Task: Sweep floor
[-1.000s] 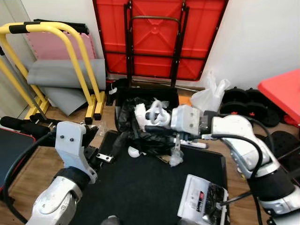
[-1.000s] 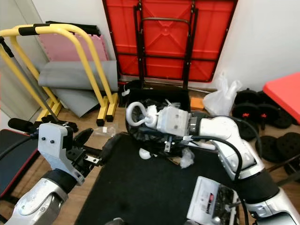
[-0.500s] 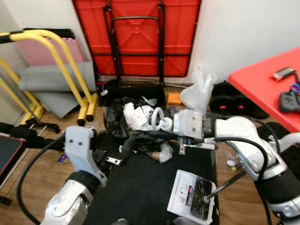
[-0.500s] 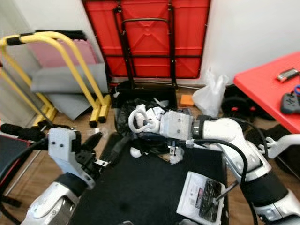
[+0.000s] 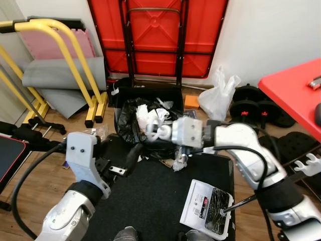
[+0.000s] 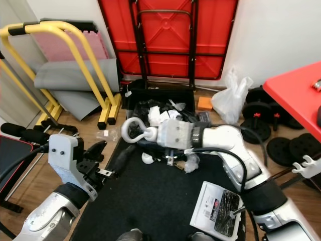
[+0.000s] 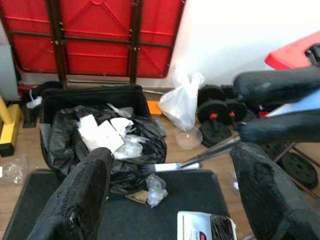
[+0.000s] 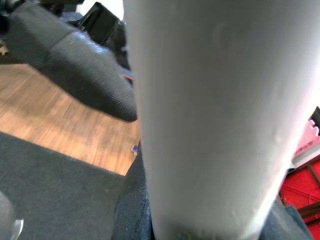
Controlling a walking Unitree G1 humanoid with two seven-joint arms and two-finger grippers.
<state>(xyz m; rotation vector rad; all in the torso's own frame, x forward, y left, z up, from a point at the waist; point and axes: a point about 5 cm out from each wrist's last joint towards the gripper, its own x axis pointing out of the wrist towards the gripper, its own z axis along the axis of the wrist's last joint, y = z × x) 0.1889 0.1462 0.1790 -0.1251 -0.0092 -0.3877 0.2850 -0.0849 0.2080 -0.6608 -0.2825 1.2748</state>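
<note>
My right hand (image 6: 131, 131) is clamped on a white handle (image 6: 134, 131), rigid and light, best held at mid-shaft, above the black mat (image 6: 150, 196) beside the full trash bin (image 5: 145, 118); my left hand (image 7: 170, 200) gapes empty.

Black bin bag (image 5: 131, 123) with white scraps, red folded table (image 5: 158, 35), yellow bars (image 5: 65, 55), black mat (image 5: 150, 201)

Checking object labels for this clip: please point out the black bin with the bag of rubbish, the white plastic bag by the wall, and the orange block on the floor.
black bin (image 5: 150, 94), left eye view, back rim.
white plastic bag (image 5: 216, 100), left eye view, bag's middle.
orange block (image 6: 204, 103), right eye view, top face.
</note>
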